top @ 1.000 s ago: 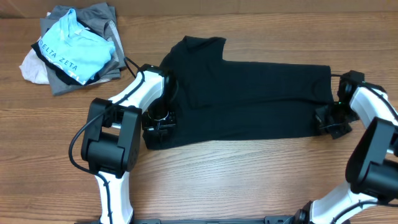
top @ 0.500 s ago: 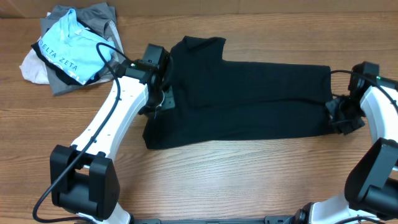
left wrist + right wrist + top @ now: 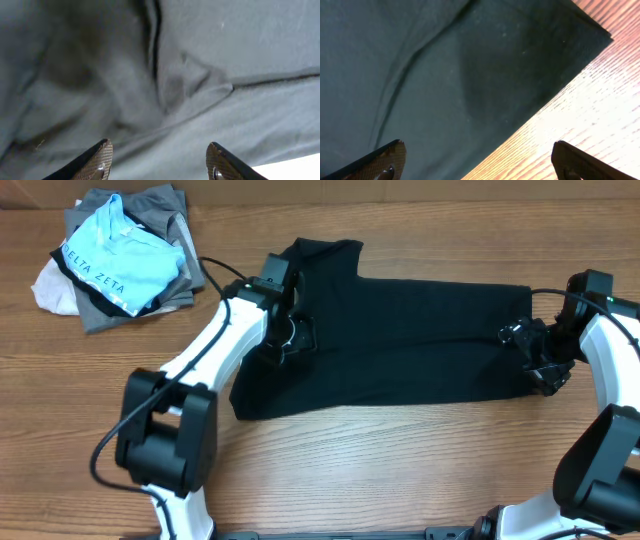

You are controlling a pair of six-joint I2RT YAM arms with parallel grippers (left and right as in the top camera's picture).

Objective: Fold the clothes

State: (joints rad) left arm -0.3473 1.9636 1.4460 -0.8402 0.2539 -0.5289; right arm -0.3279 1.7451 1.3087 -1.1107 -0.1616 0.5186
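The clothes, a black T-shirt, lie flat across the middle of the wooden table, folded into a long band with a sleeve sticking out at the top left. My left gripper hovers over the shirt's left part. In the left wrist view it stands open over wrinkled black fabric, with nothing between its fingers. My right gripper is at the shirt's right end. In the right wrist view it is wide open above the shirt's edge and bare wood, holding nothing.
A pile of other garments sits at the back left: a light blue "DELTA ZETA" shirt on grey and white pieces. Bare table runs along the front, between the arm bases.
Both grippers have opened and let go of the shirt. The left gripper moved up and to the right over the shirt. The right gripper shifted a little toward the back over the shirt's end.
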